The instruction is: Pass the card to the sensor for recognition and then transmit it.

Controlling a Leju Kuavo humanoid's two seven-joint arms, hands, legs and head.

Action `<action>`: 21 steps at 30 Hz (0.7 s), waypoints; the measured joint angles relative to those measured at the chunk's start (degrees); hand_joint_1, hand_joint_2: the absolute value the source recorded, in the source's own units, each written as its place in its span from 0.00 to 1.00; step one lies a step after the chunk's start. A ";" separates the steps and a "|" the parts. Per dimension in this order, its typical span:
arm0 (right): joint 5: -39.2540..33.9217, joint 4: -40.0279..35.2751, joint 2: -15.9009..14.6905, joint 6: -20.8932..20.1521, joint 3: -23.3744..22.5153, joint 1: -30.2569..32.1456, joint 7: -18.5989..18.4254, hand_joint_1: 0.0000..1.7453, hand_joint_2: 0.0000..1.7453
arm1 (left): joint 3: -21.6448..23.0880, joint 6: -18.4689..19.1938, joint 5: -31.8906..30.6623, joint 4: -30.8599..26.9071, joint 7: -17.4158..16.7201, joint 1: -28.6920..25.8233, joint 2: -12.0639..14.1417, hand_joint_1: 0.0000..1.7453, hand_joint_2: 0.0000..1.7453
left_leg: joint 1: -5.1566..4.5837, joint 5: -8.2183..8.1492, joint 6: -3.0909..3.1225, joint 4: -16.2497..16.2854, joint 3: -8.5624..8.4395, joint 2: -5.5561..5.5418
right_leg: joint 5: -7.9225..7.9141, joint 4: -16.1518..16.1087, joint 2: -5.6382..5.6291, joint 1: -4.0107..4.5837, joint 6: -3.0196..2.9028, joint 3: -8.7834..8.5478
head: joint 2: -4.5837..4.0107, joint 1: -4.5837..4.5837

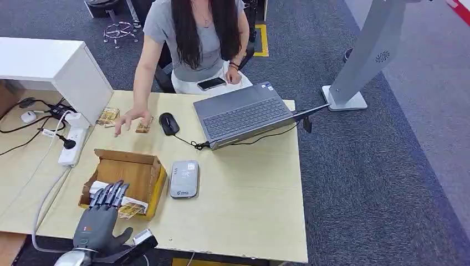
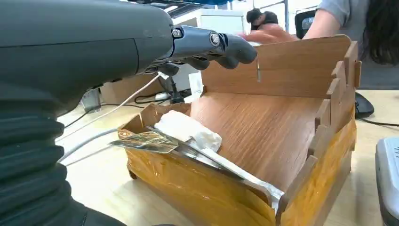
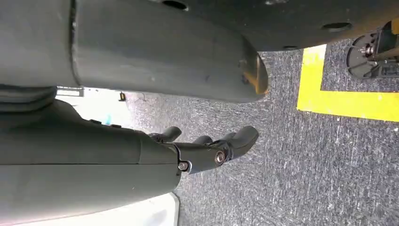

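While the left hand (image 1: pixel 102 213) hovers spread over the wooden box (image 1: pixel 145 173), cards (image 1: pixel 131 210) lie inside.
Grey sensor (image 1: pixel 184 179) at three o'clock; label unreadable; right hand (image 3: pixel 207 148) empty, open.

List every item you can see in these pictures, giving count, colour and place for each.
wooden box: one, brown, table's near left.
cards: a few, gold-patterned, at the box's front edge.
card reader: one, grey, right of the box.
laptop: one, grey, far side.
mouse: one, black, left of the laptop.
power strip: one, white, left edge.
phone: one, black, on the person's lap.
person's hand: one, on the table by another card.
left hand: grey, open over the cards.
right hand: grey, hanging above the carpet.
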State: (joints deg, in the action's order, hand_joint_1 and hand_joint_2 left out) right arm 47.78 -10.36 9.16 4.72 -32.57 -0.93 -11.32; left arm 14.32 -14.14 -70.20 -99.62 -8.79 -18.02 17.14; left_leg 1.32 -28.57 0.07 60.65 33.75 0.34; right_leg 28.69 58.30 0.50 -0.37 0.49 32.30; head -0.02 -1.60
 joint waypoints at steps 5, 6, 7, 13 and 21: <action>0.17 -0.02 0.00 0.00 -0.04 0.00 0.00 0.00 0.00 | -0.17 -0.11 -0.09 0.00 0.72 0.06 -0.30 1.00 1.00 | 0.00 0.00 0.00 0.00 0.00 0.00 | 0.00 0.00 0.00 0.00 0.00 0.00 | 0.00 0.00; 0.24 -0.02 0.00 0.00 -0.07 0.00 0.00 0.00 0.00 | -0.24 -0.31 -0.24 0.00 1.13 0.07 -0.37 1.00 1.00 | 0.00 0.00 0.00 0.00 0.01 0.00 | 0.00 0.00 0.00 0.00 0.00 0.00 | 0.00 0.02; 0.31 -0.02 0.00 0.00 -0.09 -0.01 0.00 0.00 0.00 | -0.39 -0.48 -0.28 -0.02 1.73 0.08 -0.46 1.00 1.00 | 0.00 0.00 0.00 0.00 0.00 0.00 | 0.00 0.00 0.00 0.00 0.00 0.00 | 0.00 0.00; 0.81 -0.04 0.13 0.00 -0.33 -0.01 0.00 0.00 0.00 | -0.79 -0.52 0.15 0.00 2.93 0.07 -0.87 1.00 1.00 | 0.00 0.00 0.00 0.00 0.00 0.00 | 0.00 0.00 0.00 0.00 0.00 -0.01 | 0.00 0.00; 1.27 -0.04 0.15 -0.02 -0.44 -0.01 0.00 0.00 0.00 | -1.09 -0.24 1.22 0.00 3.78 0.17 -1.16 1.00 1.00 | 0.00 0.00 0.00 0.00 0.00 0.00 | 0.00 0.00 0.00 0.00 0.00 0.00 | 0.00 0.00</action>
State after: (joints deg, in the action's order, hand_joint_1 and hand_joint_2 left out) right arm 49.05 -10.40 9.31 4.70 -33.00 -0.94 -11.32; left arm 13.22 -14.38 -68.98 -99.62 -5.01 -17.84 15.98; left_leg 1.32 -28.57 0.07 60.65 33.76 0.35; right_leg 28.69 58.30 0.50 -0.37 0.49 32.30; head -0.02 -1.60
